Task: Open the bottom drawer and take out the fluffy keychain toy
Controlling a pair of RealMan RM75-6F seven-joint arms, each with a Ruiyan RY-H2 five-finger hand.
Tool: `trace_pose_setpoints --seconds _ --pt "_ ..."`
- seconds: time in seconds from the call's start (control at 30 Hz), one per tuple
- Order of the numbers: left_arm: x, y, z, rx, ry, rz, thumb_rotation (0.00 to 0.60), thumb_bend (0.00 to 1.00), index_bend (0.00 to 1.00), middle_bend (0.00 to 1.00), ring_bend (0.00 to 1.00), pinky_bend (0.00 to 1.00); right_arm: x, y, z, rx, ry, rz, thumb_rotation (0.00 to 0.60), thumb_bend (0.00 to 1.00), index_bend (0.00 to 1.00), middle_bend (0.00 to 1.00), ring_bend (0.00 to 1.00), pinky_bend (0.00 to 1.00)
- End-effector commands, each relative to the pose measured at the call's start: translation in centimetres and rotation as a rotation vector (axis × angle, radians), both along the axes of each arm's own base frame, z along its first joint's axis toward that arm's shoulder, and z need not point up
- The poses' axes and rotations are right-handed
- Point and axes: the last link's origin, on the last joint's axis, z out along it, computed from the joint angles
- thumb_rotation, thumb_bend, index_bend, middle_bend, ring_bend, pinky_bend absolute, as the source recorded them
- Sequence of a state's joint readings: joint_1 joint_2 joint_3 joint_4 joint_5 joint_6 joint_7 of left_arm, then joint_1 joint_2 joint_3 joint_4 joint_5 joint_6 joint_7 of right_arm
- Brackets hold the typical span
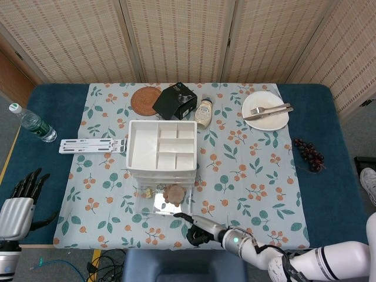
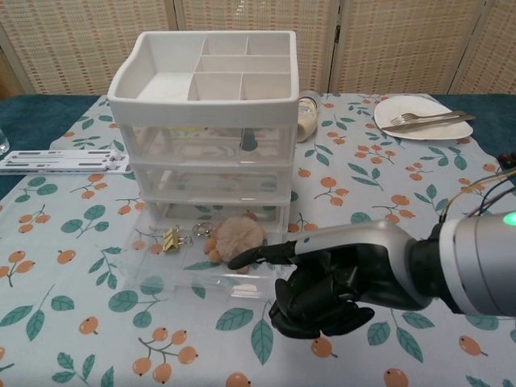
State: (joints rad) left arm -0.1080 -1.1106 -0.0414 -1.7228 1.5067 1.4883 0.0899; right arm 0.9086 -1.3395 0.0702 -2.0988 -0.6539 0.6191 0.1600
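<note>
The clear three-drawer unit point(image 2: 211, 153) point(image 1: 161, 150) stands mid-table with its bottom drawer point(image 2: 201, 256) point(image 1: 162, 201) pulled out toward me. Inside lies the fluffy tan keychain toy point(image 2: 237, 235) point(image 1: 174, 192), with gold binder clips point(image 2: 171, 239) to its left. My right hand point(image 2: 322, 278) point(image 1: 198, 229) is at the drawer's front right, one finger extended over the front lip just below the toy, the other fingers curled in, holding nothing. My left hand point(image 1: 22, 200) hovers over the table's left end, fingers spread, empty.
A white divided tray point(image 2: 211, 68) tops the unit. Behind stand a jar point(image 1: 203, 113), black box point(image 1: 175, 100) and wicker coaster point(image 1: 145, 100). A plate with fork point(image 1: 265, 110), grapes point(image 1: 309, 154), a water bottle point(image 1: 32, 123) and a white strip point(image 1: 93, 145) lie around.
</note>
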Motion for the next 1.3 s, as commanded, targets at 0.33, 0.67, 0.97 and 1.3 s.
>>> trace_pose_setpoints --seconds 0.33,0.67,0.97,1.3 --pt "0.0 -0.2 0.1 0.005 -0.009 -0.004 0.600 0.19 0.09 0.00 0.03 0.11 1.6 -3.6 2.2 -0.414 0.132 0.326 0.600 0.36 0.00 0.78 1.00 1.00" --pt "-0.2 -0.6 0.3 0.011 -0.020 -0.010 0.600 0.19 0.09 0.00 0.03 0.12 3.0 -4.2 0.1 -0.541 0.315 0.489 0.600 0.49 0.00 0.88 1.00 1.00" --pt "-0.4 -0.8 0.4 0.012 -0.026 -0.011 0.600 0.19 0.09 0.00 0.03 0.12 3.8 -3.7 -2.0 -0.618 0.456 0.635 0.600 0.53 0.00 0.90 1.00 1.00" --pt "-0.5 -0.8 0.4 0.010 -0.032 -0.016 0.600 0.19 0.09 0.00 0.03 0.12 4.0 -3.2 -3.8 -0.548 0.525 0.593 0.600 0.65 0.02 0.91 1.00 1.00"
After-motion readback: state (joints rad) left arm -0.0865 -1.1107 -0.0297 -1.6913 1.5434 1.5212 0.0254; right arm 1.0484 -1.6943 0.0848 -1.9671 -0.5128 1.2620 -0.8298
